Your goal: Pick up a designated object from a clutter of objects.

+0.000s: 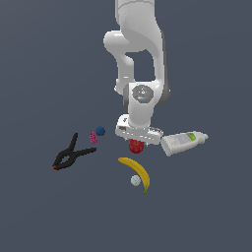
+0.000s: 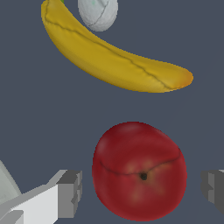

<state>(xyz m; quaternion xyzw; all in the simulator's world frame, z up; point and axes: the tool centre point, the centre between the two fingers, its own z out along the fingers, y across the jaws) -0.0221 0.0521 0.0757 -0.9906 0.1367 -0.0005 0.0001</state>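
White plastic bottle with green label (image 1: 183,142), one, lying flat at the apple's 3 o'clock in the exterior view. Yellow banana (image 1: 137,171), one, at its 6 o'clock. Black spring clamp (image 1: 70,155), one, far out at 9. Glossy red apple (image 2: 139,170), one, between the gripper (image 2: 142,190) fingers (image 2: 70,192), which stand apart with a slim gap each side. Blue ball (image 1: 100,131), one. Pink cube (image 1: 93,137), one, beside it. White ball (image 1: 135,180), one, against the banana. Open floor rings the clutter.
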